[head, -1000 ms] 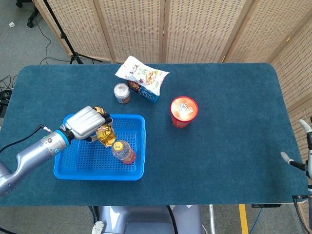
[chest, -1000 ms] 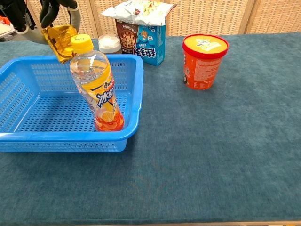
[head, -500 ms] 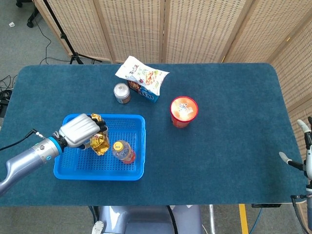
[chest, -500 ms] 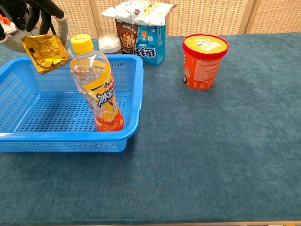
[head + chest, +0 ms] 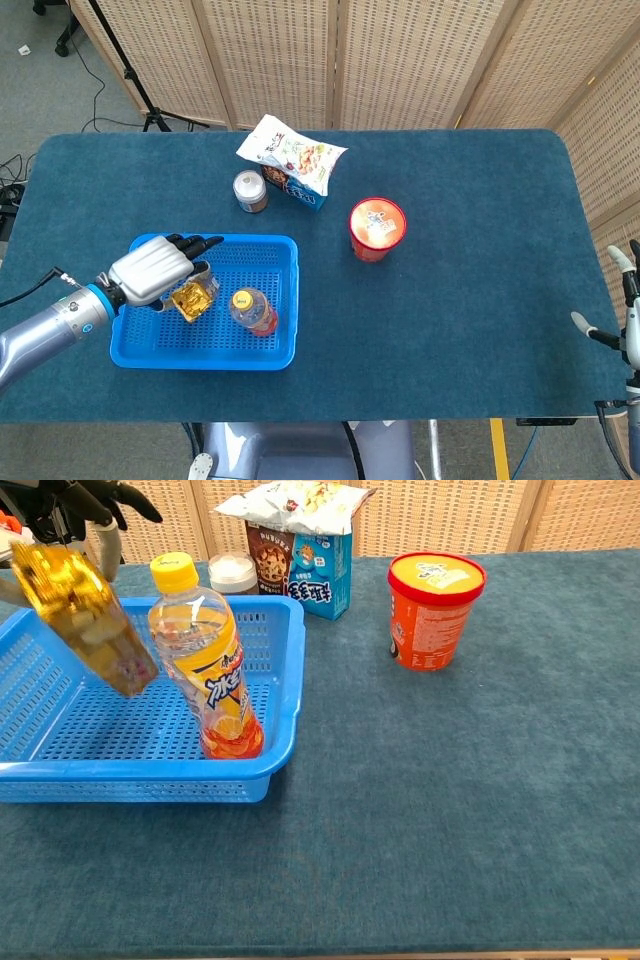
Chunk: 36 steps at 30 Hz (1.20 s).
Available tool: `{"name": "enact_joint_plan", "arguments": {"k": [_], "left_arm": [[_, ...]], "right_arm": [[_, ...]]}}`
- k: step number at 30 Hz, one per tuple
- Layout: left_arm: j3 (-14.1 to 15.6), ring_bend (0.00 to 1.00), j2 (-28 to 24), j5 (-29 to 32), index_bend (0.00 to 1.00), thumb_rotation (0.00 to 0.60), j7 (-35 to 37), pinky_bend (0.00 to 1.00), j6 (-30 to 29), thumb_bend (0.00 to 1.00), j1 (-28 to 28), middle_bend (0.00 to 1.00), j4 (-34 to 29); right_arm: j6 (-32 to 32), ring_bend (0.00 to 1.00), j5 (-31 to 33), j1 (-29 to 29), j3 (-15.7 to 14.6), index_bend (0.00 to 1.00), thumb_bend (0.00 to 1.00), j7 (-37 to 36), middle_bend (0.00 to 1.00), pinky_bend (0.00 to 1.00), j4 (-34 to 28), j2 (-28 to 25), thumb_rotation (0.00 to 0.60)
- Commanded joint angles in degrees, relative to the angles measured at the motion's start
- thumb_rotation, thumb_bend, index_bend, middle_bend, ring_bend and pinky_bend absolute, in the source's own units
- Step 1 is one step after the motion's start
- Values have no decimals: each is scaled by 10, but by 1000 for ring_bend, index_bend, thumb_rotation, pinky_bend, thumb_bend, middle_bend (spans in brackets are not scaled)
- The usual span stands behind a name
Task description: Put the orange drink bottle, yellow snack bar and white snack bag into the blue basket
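From the head view, my left hand hovers over the left part of the blue basket, which sits on the near left of the tabletop. The yellow snack bar shows just under my fingers, which are spread forward; whether I am pinching it or it is already dropping, I cannot tell. The orange drink bottle stands upright inside the basket, to the right of the bar. The white snack bag lies well apart, at the far side, on top of a blue box, with a small can to its left and a red cup further right. My right hand barely shows at the right edge; its fingers are spread open.

From the chest view, the bar hangs tilted above the basket floor, beside the bottle, with dark fingers above it at the top left corner.

I judge the bottle done, the bar nearly done, and the white bag untouched, so that bag is what remains.
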<state>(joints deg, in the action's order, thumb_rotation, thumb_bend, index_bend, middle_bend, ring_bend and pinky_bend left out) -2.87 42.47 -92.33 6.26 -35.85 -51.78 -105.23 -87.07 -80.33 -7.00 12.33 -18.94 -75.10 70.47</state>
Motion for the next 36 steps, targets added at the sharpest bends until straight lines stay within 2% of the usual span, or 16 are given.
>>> {"name": "enact_joint_plan", "arguments": {"k": [1,6,12,14,18,21,24,28,36], "left_arm": [[2,14,0,1,232,600,0,159,1,168,2,0,1],[4,0,5,5,75,600,6,90,-15,125,15,0,13],[2,0,18,19,50,600,20,89,-64,130,45,0,32],[-6,0,44,39,50,600,7,89,-126,136,79,0,52],[-18,0,128,67,50,600,-39,89,-253,137,144,0,98],[-22,0,187,72,50,600,-53,89,-325,137,181,0,129],[-22,0,233,74,50,600,-64,89,-369,137,205,0,158],[-30,0,278,104,52,600,-55,89,-377,138,220,0,186],[-71,0,252,151,77,600,-70,89,-290,148,170,0,175]], "right_arm": [[0,0,0,0,1,105,156,0,0,129,0,0,600],[1,0,-1,-1,-1,105,156,2,0,129,1,2,600],[1,0,0,-1,-2,105,156,6,0,129,1,3,600],[1,0,-1,-1,-3,105,156,9,0,129,1,4,600],[4,0,-2,-3,-5,105,156,13,0,129,2,7,600],[6,0,-3,-4,-6,105,156,17,0,129,3,10,600],[9,0,-2,-6,-7,105,156,22,0,129,4,11,600],[13,0,-2,-8,-8,105,156,29,0,129,5,15,600],[21,0,3,-10,-8,105,156,27,0,129,10,18,600]]}}
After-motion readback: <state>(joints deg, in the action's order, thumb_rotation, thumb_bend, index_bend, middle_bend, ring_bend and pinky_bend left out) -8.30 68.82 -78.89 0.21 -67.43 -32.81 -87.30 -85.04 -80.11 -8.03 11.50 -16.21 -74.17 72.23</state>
